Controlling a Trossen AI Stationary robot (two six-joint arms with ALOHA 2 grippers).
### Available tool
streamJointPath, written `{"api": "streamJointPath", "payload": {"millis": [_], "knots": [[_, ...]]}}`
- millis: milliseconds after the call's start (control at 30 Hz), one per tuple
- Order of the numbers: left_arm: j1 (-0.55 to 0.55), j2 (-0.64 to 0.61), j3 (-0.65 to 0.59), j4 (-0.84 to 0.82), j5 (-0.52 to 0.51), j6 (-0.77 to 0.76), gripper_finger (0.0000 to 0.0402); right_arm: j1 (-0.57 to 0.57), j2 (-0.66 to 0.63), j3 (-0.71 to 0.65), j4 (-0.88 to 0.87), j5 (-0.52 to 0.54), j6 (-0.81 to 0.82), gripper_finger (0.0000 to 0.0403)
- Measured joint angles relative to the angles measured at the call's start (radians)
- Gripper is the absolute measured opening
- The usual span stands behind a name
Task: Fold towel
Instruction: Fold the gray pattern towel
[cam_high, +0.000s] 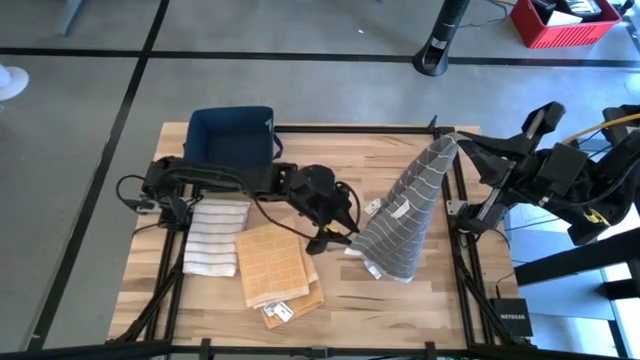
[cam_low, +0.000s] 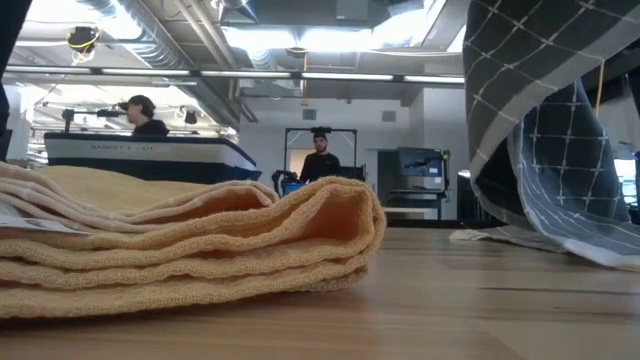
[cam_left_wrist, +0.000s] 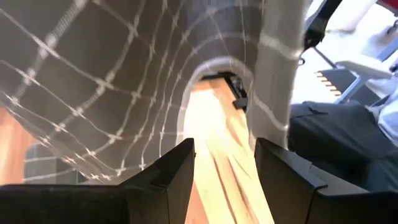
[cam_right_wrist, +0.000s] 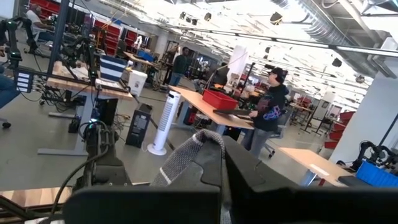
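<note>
A grey towel (cam_high: 410, 205) with white grid lines hangs as a cone from my right gripper (cam_high: 457, 140), which is shut on its top, high over the table's right side. The towel's lower end (cam_low: 560, 245) lies on the wood. My left gripper (cam_high: 342, 236) stands part open, well above the table, beside the towel's lower left edge. In the left wrist view its fingers (cam_left_wrist: 177, 171) point at the towel's curled hem (cam_left_wrist: 205, 68) with nothing between them. A folded yellow towel (cam_high: 275, 265) and a folded white striped towel (cam_high: 215, 235) lie flat at the left. My right gripper pinches a bunched corner of the grey towel (cam_right_wrist: 189, 149) between its two fingers; a tip of cloth sticks out past them. The fingers point about level, from the table's right side. The towel hangs below them, with its bottom end resting slack on the table.
A dark blue bin (cam_high: 232, 135) stands at the table's far left edge. The yellow towel's folded edge (cam_low: 330, 225) fills the left of the low view. Black frame rails (cam_high: 462, 250) run along the table's sides. People and benches show in the room beyond.
</note>
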Motion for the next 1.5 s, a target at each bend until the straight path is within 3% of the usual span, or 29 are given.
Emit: {"api": "streamJointPath", "payload": {"millis": [333,967,1200,1367,1500], "knots": [[-0.039,0.006,-0.001,-0.076,0.0,-0.016,0.0161,0.0,0.0,0.0,-0.002,0.001,0.0,0.0005],[-0.055,-0.008,-0.002,-0.006,-0.031,-0.136,0.0161,0.001,0.0,0.0,-0.002,-0.001,-0.001,0.0005],[-0.054,0.032,-0.002,0.074,-0.176,-0.127,0.0161,0.001,0.0,0.0,-0.003,-0.011,-0.001,0.0005],[-0.055,0.029,-0.001,0.09,-0.353,-0.134,0.0161,0.0,0.0,0.0,-0.003,-0.012,-0.001,0.0005],[-0.055,0.038,-0.001,0.095,-0.371,-0.134,0.0161,0.0,0.0,0.0,-0.003,-0.012,-0.001,0.0005]]}}
